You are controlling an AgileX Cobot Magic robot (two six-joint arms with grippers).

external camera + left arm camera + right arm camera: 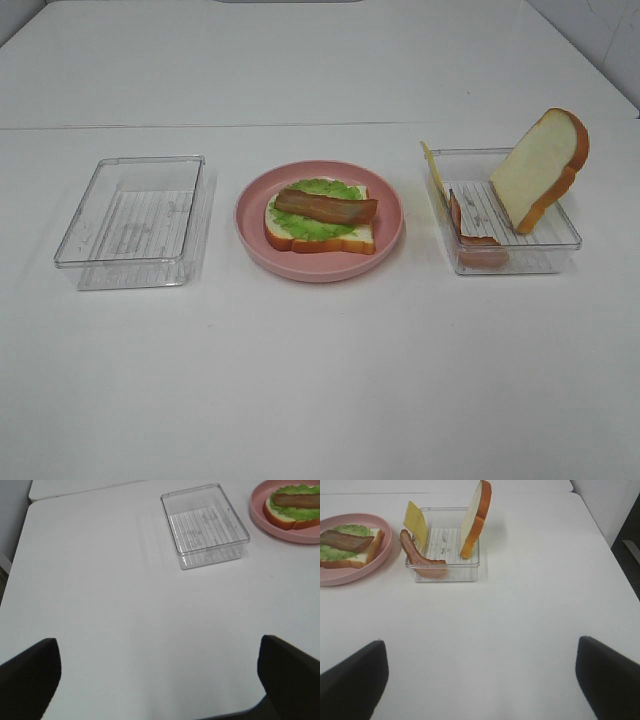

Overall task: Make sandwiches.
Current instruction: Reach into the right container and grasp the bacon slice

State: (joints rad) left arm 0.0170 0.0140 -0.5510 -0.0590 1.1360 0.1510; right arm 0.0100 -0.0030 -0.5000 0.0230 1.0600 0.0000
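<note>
The sandwich stack is on the pink plate [320, 272]: a bread slice [320, 241] with green lettuce [305, 226] and one bacon strip [326, 207] on top. In the right clear tray [565, 243] a second bread slice [540, 165] leans upright, a yellow cheese square [432, 170] rests against the left wall, and another bacon strip [478, 245] hangs over the front corner. Neither gripper shows in the high view. My left gripper [157, 642] is open over bare table, well short of the empty tray [205, 525]. My right gripper [480, 645] is open, short of the filled tray [445, 573].
An empty clear tray [120, 262] stands left of the plate. The white table [320, 380] has a seam across the back. The right wrist view shows the table's right edge [600, 530] and the plate [350, 573] beside the filled tray.
</note>
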